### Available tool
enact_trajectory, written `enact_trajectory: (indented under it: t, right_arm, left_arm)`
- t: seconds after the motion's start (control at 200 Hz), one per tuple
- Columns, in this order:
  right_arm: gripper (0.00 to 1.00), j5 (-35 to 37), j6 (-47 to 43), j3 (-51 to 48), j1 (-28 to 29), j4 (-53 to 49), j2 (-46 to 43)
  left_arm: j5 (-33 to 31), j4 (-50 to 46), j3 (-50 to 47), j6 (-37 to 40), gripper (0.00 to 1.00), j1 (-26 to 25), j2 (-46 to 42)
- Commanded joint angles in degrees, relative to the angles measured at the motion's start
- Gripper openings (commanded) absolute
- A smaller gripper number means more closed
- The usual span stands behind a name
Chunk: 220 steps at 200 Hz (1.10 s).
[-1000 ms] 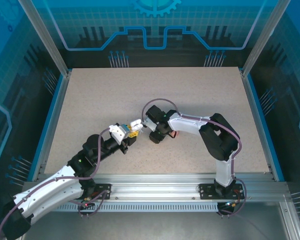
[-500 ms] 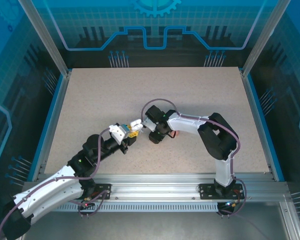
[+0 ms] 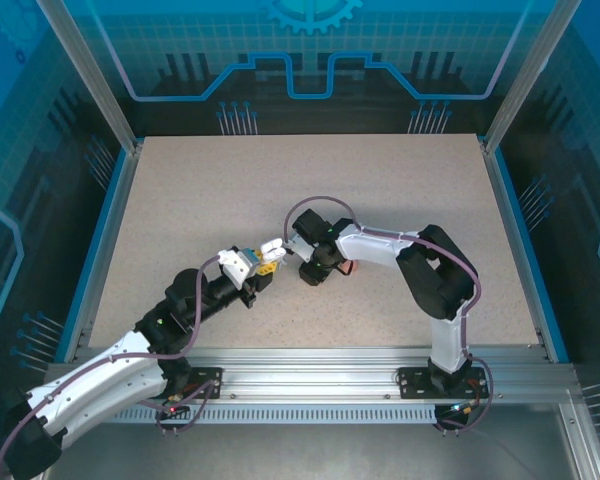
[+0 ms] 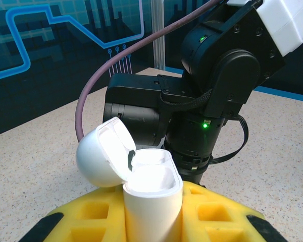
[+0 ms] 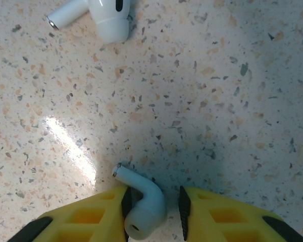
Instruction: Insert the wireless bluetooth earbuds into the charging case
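My left gripper [image 4: 151, 224] is shut on a white charging case [image 4: 151, 196], held upright with its lid [image 4: 103, 156] swung open to the left and its wells bright and hard to read. In the top view this case [image 3: 273, 246] sits just left of my right gripper [image 3: 313, 272], which points down at the table. A white stemmed earbud [image 5: 144, 206] lies on the table between the right gripper's [image 5: 155, 212] fingers. It touches the left pad, with a gap to the right pad, so the jaws stand open around it. A second white earbud [image 5: 98, 15] lies further off.
The right arm's black wrist [image 4: 212, 91] stands close behind the held case. A small salmon-pink thing [image 3: 349, 267] peeks out at the right wrist's side, and I cannot tell what it is. Blue rails [image 3: 100, 240] edge the speckled table [image 3: 380, 190].
The right wrist has not moved and still covers part of the pink thing. The left arm and the case have not moved.
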Motion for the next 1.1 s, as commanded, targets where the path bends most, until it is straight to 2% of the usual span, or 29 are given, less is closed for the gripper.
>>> enact_trajectory:
  t: [0.0,0.295,0.905,1.096]
  right_arm:
    - [0.33,-1.30,0.55,-1.62,-0.59,-1.82,-0.78]
    - [0.37,-1.50,0.05,-2.37,-0.70,-2.02,-2.36]
    - [0.33,-2.08,0.86,-0.55,-0.73,0.30,1.26]
    - [0.28,-2.09,0.74,-0.52,-0.27,0.97,0.89]
  left_arm:
    - [-0.94,0.72,0.71,0.16,0.00,-0.32,-0.34]
    - [-0.93,0.82,0.77,0.16,0.00,-0.35,-0.30]
    - [-0.92,0.72,1.04,0.41,0.00,-0.32,-0.11]
    - [-0.96,0.71,1.12,0.76,0.00,-0.36,-0.02]
